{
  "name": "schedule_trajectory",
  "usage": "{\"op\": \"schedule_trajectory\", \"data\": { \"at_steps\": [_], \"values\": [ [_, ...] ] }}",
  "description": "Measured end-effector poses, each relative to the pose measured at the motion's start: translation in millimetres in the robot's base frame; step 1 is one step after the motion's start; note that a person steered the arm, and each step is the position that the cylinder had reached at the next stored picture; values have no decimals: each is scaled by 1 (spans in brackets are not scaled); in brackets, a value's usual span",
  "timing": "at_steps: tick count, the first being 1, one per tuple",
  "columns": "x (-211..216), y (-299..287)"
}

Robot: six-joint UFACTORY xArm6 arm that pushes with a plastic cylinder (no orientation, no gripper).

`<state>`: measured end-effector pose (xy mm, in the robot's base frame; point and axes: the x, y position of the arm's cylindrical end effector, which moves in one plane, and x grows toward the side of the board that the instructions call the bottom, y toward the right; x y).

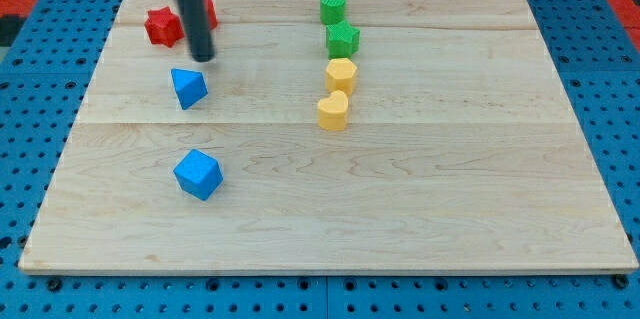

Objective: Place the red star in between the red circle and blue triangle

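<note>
The red star (161, 26) lies near the board's top left corner. The red circle (208, 11) is just to its right, mostly hidden behind the rod. The blue triangle (188, 87) lies below them. My tip (203, 58) is moving over the board just above the blue triangle and below and to the right of the red star, touching neither.
A blue cube (197, 174) lies lower on the left. A column right of centre holds a green circle (333, 6), a green star (342, 38), a yellow hexagon (341, 74) and a yellow heart (333, 112). The wooden board (450, 159) sits on a blue pegboard.
</note>
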<state>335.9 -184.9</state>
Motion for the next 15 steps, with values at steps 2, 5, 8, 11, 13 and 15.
{"op": "schedule_trajectory", "data": {
  "at_steps": [2, 5, 8, 11, 13, 15],
  "values": [
    [-52, -106],
    [-28, -5],
    [-5, -55],
    [38, 13],
    [26, 13],
    [17, 46]
  ]
}}
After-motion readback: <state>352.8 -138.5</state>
